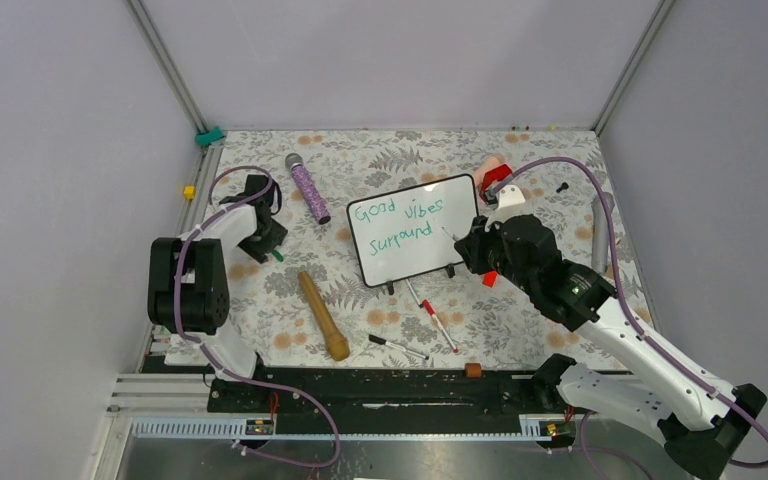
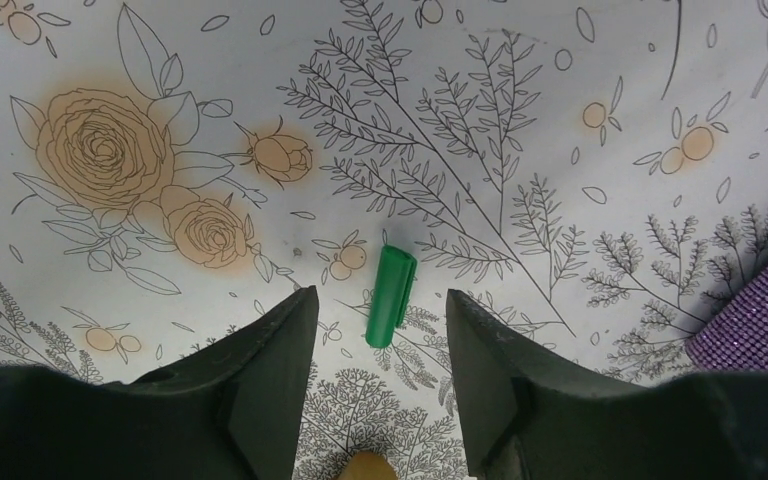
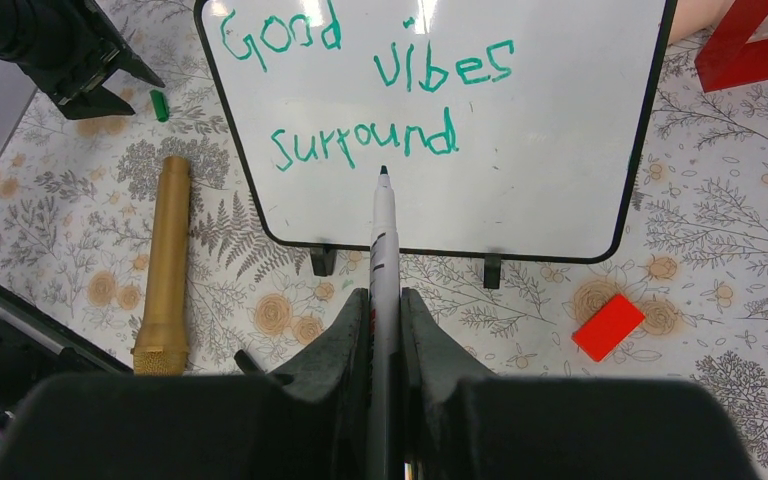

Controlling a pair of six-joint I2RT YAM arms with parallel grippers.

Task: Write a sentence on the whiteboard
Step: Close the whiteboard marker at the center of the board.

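The whiteboard, small, white and black-framed, stands on two feet mid-way across the floral desk, carrying the green handwritten sentence "Good vibes surround" in two lines. The right fingers clamp a white marker; the left fingers gape half-open, empty, above a green cap.

The small black-framed whiteboard is seen mid-table on the floral tablecloth. Behind it, to the left, a purple glitter microphone is laid; in front-left, a gold metal microphone. Just before the board's 2 feet, a red-banded white marker and a black-capped white marker are spread. Far left, a small green plastic cap lies below the left gripper fingers, touched by neither.
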